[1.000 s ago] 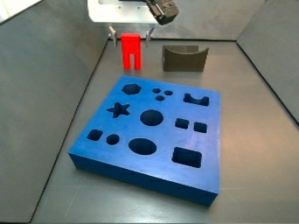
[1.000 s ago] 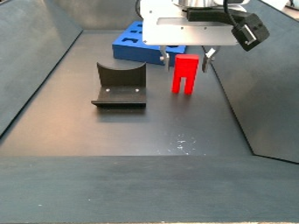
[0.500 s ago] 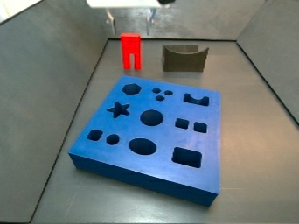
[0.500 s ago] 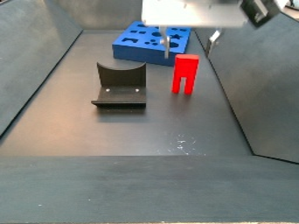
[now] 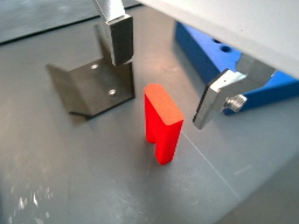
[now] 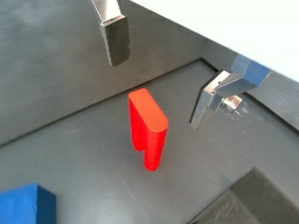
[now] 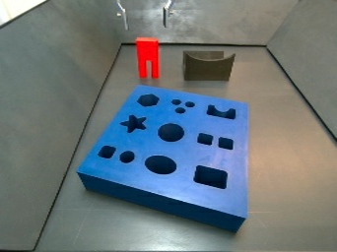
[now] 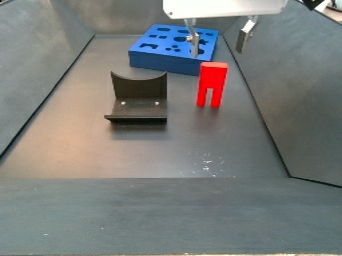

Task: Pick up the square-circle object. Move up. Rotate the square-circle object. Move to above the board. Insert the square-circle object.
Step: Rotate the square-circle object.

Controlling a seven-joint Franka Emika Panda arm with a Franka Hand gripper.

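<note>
The square-circle object (image 7: 148, 57) is a narrow red block standing upright on the grey floor, beyond the far edge of the blue board (image 7: 186, 153). It also shows in the other side view as the square-circle object (image 8: 211, 85). My gripper (image 7: 145, 20) hangs open well above it, holding nothing. In both wrist views the square-circle object (image 5: 163, 131) (image 6: 146, 131) stands below the gap between the two silver fingers (image 5: 114, 39) (image 6: 114, 39), touching neither. The gripper (image 8: 221, 43) shows only its fingertips under the white hand.
The dark fixture (image 7: 207, 65) (image 8: 136, 97) stands on the floor beside the red block. Grey walls close in the floor on both sides and at the back. A corner of the board (image 5: 216, 57) lies just past one finger.
The gripper has risen straight up from around the red block's top. The block stays standing where it was.
</note>
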